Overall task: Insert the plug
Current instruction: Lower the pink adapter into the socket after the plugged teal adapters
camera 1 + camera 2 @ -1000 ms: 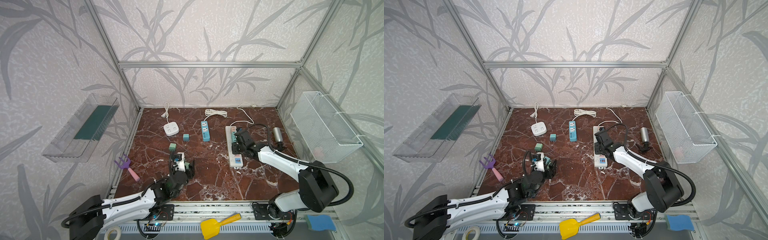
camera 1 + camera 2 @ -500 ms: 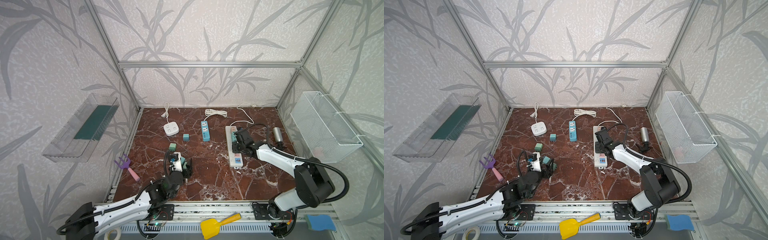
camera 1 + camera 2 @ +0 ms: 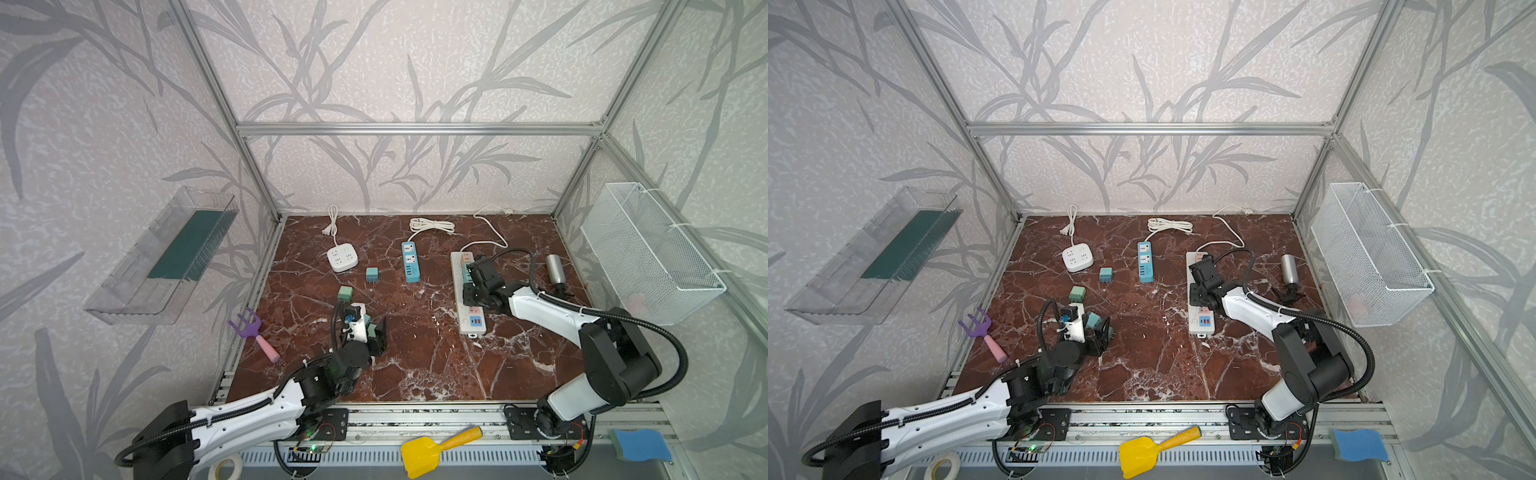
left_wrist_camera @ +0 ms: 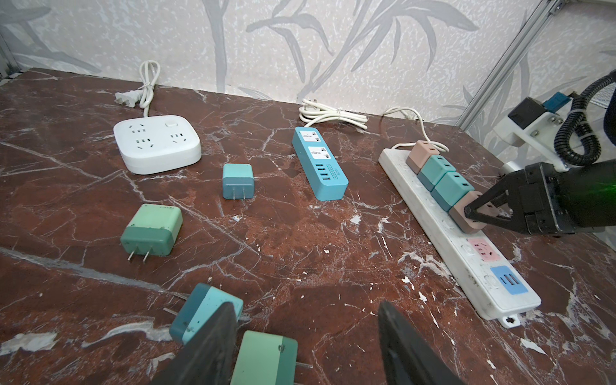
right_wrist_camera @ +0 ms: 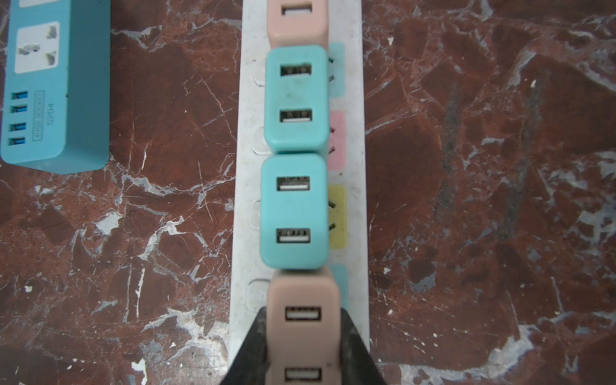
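One pink plug (image 5: 301,293), standing on the white power strip (image 5: 246,233) toward three o'clock on the table (image 3: 415,374), is pinched tight by the right gripper (image 5: 303,346), jaws closed on it, so I'd push straight down, square beside the touching teal plug (image 5: 293,213), while the left gripper (image 4: 306,310) hovers half open, empty, near seven o'clock.

**Robot lab: enclosed bimanual test cell**

Boxed in by a silver aluminium extrusion frame (image 3: 415,129), with leaf-print wallpaper panels (image 3: 374,62) as backdrop. Work surface is a red-brown marble-look tabletop (image 3: 415,353). A white-and-black left robot arm (image 3: 249,415) and matching right robot arm (image 3: 540,307) sit on a slotted metal rail (image 3: 415,409) at the front edge, with bare circuit boards and wiring (image 3: 311,436) under it. A white wire-mesh basket (image 3: 648,253) and clear plastic tray (image 3: 158,257) hang on the side walls. Props are a mixed bag: long white plastic power strip (image 4: 473,273), purple toy rake with pink handle (image 3: 253,336), yellow plastic scoop (image 3: 419,455), blue sponge (image 3: 640,445).
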### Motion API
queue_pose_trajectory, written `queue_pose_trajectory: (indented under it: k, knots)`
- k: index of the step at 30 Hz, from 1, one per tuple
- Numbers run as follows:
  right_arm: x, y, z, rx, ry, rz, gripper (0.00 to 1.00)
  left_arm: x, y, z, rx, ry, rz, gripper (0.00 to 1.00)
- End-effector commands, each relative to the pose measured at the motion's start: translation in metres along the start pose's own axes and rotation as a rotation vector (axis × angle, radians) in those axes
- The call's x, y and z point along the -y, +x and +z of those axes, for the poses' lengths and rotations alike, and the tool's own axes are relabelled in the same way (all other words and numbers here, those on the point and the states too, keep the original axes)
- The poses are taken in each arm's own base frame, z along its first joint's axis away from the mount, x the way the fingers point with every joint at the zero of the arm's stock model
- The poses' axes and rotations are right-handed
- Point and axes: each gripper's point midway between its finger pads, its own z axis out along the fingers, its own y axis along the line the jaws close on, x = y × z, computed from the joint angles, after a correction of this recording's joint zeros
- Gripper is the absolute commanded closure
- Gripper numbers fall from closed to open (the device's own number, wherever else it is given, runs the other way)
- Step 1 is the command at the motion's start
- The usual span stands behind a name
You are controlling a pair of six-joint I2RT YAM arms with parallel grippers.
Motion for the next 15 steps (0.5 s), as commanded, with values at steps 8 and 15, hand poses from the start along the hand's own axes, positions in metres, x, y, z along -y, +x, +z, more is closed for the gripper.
queue_pose_trajectory:
  k: [8,15]
  knots:
    - [0.019,0.058,0.032,-0.194,0.096,-0.027,1.00,0.006,-0.018,-0.003,0.054,0.028,-0.064,0.32]
    - [0.025,0.063,0.025,-0.204,0.136,-0.040,0.94,0.007,-0.021,-0.004,0.043,0.028,-0.064,0.32]
